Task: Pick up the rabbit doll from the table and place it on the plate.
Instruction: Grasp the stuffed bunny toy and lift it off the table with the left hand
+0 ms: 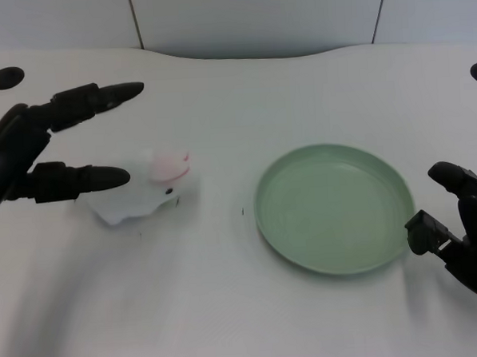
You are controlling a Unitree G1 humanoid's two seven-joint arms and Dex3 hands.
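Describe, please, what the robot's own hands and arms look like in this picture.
Both hands are black, with long, segmented, blunt-tipped fingers of a matte, moulded finish. The left hand has fingers tapering to rounded tips. The right hand looks blockier, and a small pale mark shows on one of its segments. The silver forearms lie almost wholly outside the frame. No cable is visible.

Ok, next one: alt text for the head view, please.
The robot's left hand, fingers spread apart, is well above a white rabbit doll lying on the white table, not yet gripping it. An empty green plate sits to the doll's right.
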